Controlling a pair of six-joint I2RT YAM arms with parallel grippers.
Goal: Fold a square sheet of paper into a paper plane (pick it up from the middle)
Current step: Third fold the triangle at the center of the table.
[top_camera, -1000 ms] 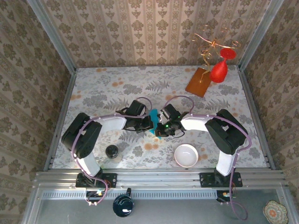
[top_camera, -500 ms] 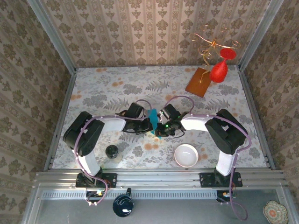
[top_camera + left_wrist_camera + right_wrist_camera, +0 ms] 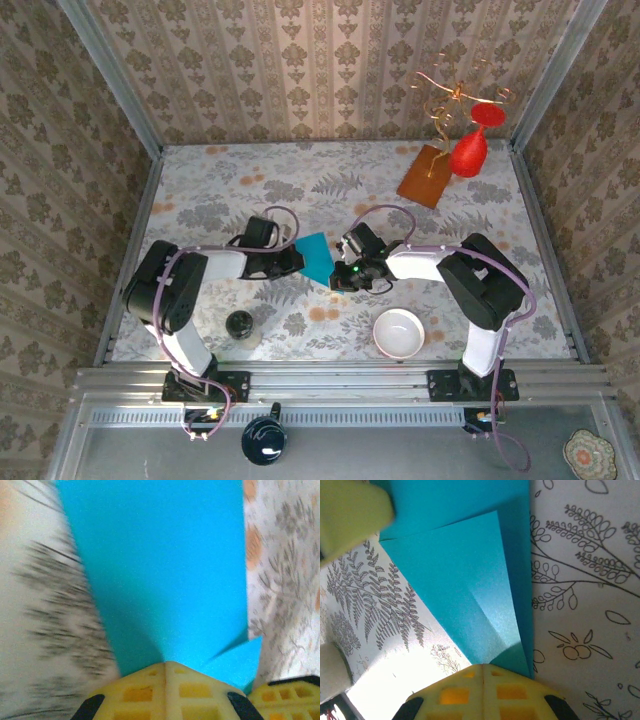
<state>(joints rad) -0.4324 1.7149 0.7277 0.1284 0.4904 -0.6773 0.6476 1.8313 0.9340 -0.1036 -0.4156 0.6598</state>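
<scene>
The left gripper [image 3: 293,261] is closed on the near-left edge of the teal-blue paper sheet [image 3: 316,257]. In the left wrist view its yellow fingertips [image 3: 150,692] meet with no gap, and the paper sheet [image 3: 160,570] runs straight out from between them. The right gripper [image 3: 342,272] is likewise clamped flat on the sheet's opposite side. In the right wrist view, the right gripper [image 3: 483,669] has its pads pressed together over a corner where the paper sheet [image 3: 455,565] lies in two layers, a triangular flap folded over the one beneath, with a sharp diagonal edge.

From above, the sheet sits between the two grippers near the middle of the floral tablecloth [image 3: 220,190], just above or on it; I cannot tell which. It shows as a fairly broad, slanted shape.

A white bowl [image 3: 399,333] rests near the right arm's base side, well apart from the paper. A small dark jar [image 3: 239,323] stands near the left arm. At the far right corner lie an orange-brown board [image 3: 428,176] and, beside it, a red glass-shaped ornament [image 3: 467,150].
</scene>
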